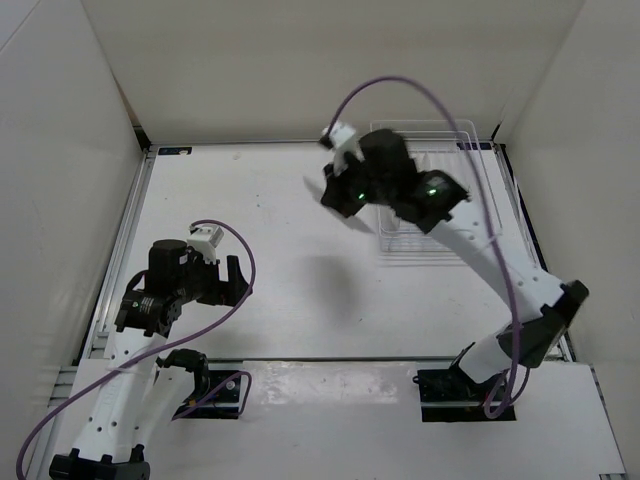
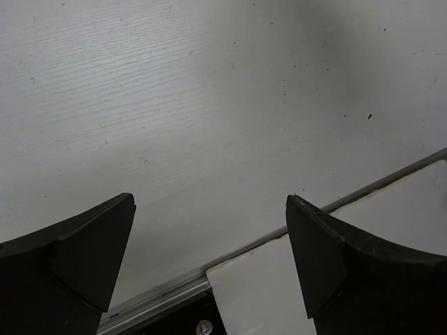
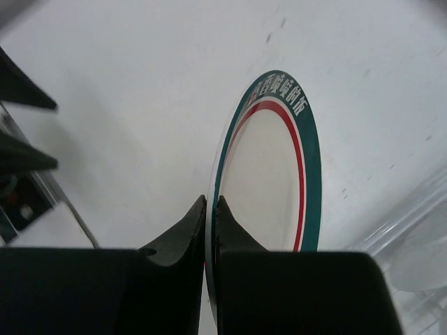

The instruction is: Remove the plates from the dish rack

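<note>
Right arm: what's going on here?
The right gripper is shut on the rim of the green-and-red-ringed plate, holding it on edge above the table, just off the left side of the dish rack in the top view. The left gripper is open and empty, over the table near its front edge.
</note>
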Robot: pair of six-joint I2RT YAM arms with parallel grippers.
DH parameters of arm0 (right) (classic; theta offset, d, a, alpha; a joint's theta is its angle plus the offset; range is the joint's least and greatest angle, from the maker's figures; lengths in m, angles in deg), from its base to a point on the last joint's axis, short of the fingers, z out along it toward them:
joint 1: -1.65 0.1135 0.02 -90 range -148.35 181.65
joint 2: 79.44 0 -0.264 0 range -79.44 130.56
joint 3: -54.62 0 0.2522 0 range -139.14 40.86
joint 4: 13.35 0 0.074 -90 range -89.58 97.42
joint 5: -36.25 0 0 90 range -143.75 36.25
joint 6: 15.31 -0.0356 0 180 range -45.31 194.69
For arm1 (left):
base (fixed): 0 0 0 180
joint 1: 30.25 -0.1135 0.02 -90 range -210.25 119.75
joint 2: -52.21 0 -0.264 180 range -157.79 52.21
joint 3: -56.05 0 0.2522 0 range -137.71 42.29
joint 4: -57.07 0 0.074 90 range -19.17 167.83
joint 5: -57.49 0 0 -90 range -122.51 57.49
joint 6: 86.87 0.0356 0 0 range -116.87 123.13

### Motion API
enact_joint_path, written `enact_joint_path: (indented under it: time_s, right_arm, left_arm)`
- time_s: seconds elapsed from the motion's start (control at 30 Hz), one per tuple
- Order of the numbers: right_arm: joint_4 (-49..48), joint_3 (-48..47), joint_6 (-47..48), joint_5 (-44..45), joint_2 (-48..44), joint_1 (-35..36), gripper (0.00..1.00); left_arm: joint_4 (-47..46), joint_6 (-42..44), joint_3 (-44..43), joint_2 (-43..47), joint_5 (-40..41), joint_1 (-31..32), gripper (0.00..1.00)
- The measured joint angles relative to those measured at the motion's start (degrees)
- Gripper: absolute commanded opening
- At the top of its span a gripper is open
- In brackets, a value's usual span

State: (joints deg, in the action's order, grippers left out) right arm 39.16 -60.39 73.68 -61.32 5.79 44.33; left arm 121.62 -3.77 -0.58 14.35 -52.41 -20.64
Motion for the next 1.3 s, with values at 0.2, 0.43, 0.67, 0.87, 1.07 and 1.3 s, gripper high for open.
enact_joint_path:
  time_s: [0.2, 0.43, 0.67, 0.87, 1.07, 1.3]
  right_arm:
    - [-1.38, 14.99, 1.55, 11.41, 6.08, 10.10, 0.00]
    - [-4.63, 17.42, -0.09, 26.69, 15.12, 15.23, 0.00]
    - [-10.54, 16.94, -4.22, 35.17, 20.70, 19.19, 0.02]
    - [-11.06, 14.01, -8.20, 40.70, 25.27, 19.80, 0.05]
    - [-12.33, 14.05, -12.11, 38.45, 26.34, 19.39, 0.24]
    - [-13.25, 13.73, -13.73, 37.83, 32.20, 19.82, 0.31]
  left_arm:
    - [0.07, 0.00, 0.00, 0.17, 0.26, 0.00, 1.00]
    - [0.07, 0.00, 0.00, 0.26, 0.42, 0.00, 1.00]
    - [0.07, 0.00, 0.00, 0.22, 0.42, 0.00, 1.00]
    - [0.09, 0.00, 0.00, 0.22, 0.39, 0.00, 1.00]
    - [0.09, 0.00, 0.00, 0.20, 0.37, 0.00, 1.00]
    - [0.15, 0.00, 0.00, 0.22, 0.37, 0.00, 1.00]
